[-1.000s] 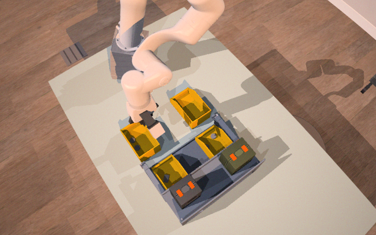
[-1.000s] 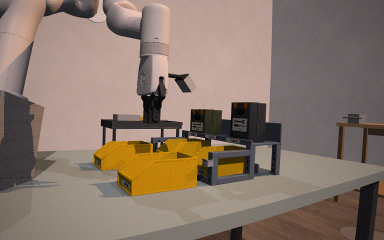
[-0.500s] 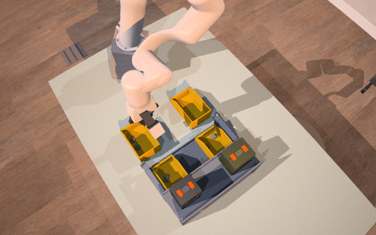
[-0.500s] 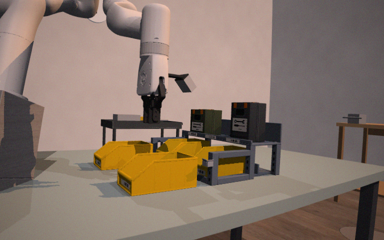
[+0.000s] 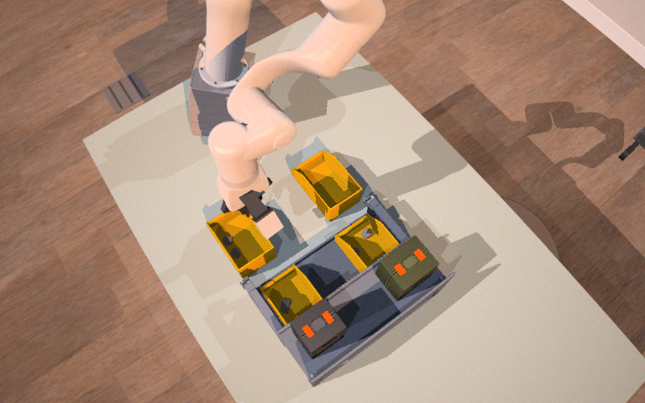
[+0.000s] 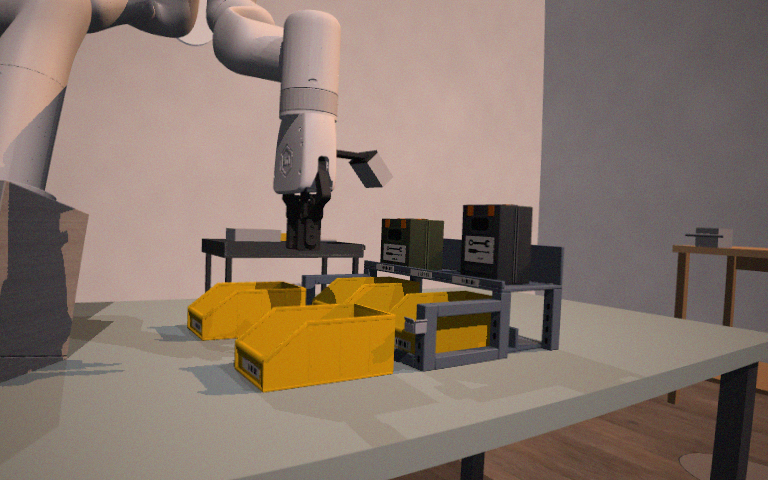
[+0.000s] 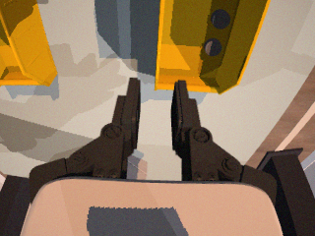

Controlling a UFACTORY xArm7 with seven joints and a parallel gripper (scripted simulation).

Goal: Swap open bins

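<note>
Table top: pale, holding both loose bins and the shelf [image 5: 349, 289] [image 6: 461, 308].
Gripper [image 5: 244, 201] [image 6: 304, 246] [image 7: 157, 94]: partly open, gripping nothing, raised above the table.
Bin with parts [image 5: 241, 244] [image 6: 317, 345] [image 7: 212, 44]: on the table, before the shelf.
Empty bin [image 5: 327, 185] [image 6: 243, 311] [image 7: 30, 49]: on the table, apart from it.
Shelf place: vacant, between two yellow bins [image 5: 291, 294] [image 5: 367, 241].

tool [image 7: 157, 94]: parted, seemingly unloaded | yellow bin [image 7: 183, 59]: two dark round parts [image 7: 220, 19]

Pale table [image 5: 452, 304] [image 6: 169, 418] [image 7: 74, 108], two yellow bins [image 5: 327, 185] [image 5: 241, 243] [image 6: 246, 310] [image 6: 317, 348] [image 7: 30, 44] [image 7: 209, 44], grey shelf [image 5: 373, 327] [image 6: 497, 322]
</note>
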